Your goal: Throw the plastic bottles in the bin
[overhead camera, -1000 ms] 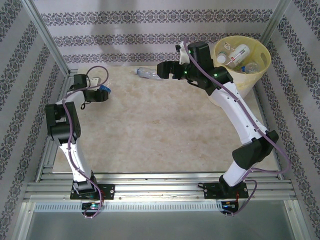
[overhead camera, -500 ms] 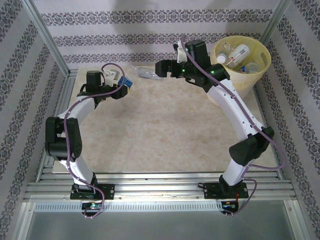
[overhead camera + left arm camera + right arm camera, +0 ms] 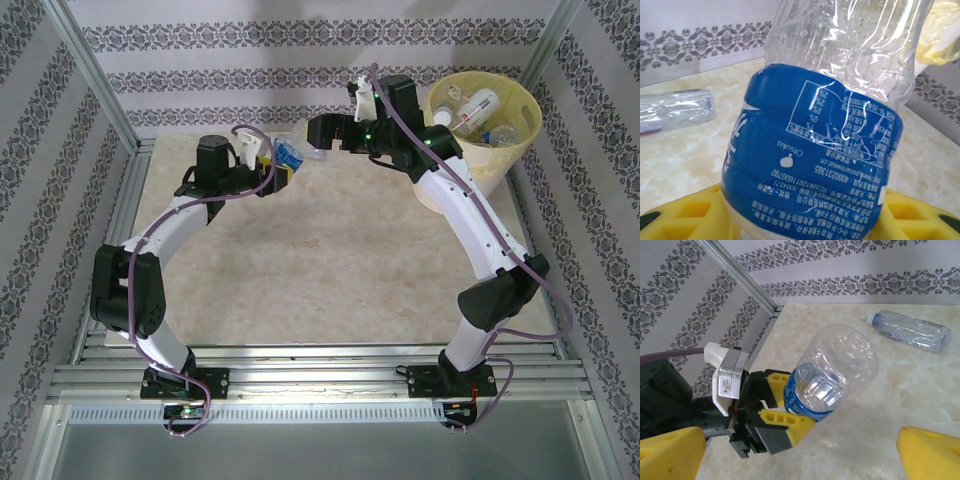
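My left gripper (image 3: 277, 167) is shut on a clear plastic bottle with a blue label (image 3: 290, 154), held above the back of the table. In the left wrist view that bottle (image 3: 815, 150) stands between my yellow fingers (image 3: 680, 217). The right wrist view has the same bottle (image 3: 832, 370) pinched in the left gripper (image 3: 785, 402). My right gripper (image 3: 314, 131) hangs open just right of it, fingers (image 3: 930, 455) wide apart and holding nothing. Another clear bottle (image 3: 907, 330) lies on the table by the back wall. The pale-yellow bin (image 3: 520, 140) stands at the back right with several bottles (image 3: 470, 108) inside.
Patterned walls and aluminium posts (image 3: 95, 90) close in the table on three sides. The lying bottle (image 3: 675, 107) rests left of the held one in the left wrist view. Part of the bin (image 3: 945, 30) is at that view's upper right.
My left arm has swung right along the back of the table, carrying the blue-label bottle up to the right gripper. The right gripper has shifted slightly left and stays open.
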You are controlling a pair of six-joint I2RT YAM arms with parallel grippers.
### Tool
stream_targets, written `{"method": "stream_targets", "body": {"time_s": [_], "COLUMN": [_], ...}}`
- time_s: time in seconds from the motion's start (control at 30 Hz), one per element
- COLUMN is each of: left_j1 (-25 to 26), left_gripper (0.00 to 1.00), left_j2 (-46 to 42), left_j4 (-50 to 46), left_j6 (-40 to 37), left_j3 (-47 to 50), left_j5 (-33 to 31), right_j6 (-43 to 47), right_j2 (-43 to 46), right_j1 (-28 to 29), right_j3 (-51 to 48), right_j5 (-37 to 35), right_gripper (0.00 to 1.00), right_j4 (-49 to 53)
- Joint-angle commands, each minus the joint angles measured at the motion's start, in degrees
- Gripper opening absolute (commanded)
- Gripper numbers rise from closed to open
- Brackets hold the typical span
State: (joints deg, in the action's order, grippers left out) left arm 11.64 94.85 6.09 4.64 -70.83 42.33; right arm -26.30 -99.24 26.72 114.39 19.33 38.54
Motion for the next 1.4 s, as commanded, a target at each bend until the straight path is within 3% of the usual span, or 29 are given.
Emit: {"method": "stream_targets", "body": {"time_s": [0.0, 0.8, 1.17, 1.37], "left_j1": [1.74, 7.65, 8.99, 9.89], "left_gripper": [0.27, 0.28, 0.28, 0.28], "left_j2": [-2.74, -4.59, -2.14, -0.86], "left_j4": [5.54, 13.86, 17.61, 19.44], "left_j6": [2.26, 8.12, 10.72, 12.08], "left_j3": [-0.98, 0.25, -0.54, -0.78], "left_j5": [2.53, 5.11, 6.01, 6.57], "right_j6": [-2.05, -6.75, -7.95, -7.85], "right_j2": [-0.92, -0.90, -1.23, -0.82], "right_j1": [-0.53, -2.39, -3.69, -4.59], "right_j3": [0.77, -2.13, -1.70, -1.57], "right_j5": [2.07, 4.20, 6.49, 6.91], "right_gripper": [0.98, 0.93, 0.77, 0.63], "right_j4": [-0.23, -1.41, -2.42, -2.72]}}
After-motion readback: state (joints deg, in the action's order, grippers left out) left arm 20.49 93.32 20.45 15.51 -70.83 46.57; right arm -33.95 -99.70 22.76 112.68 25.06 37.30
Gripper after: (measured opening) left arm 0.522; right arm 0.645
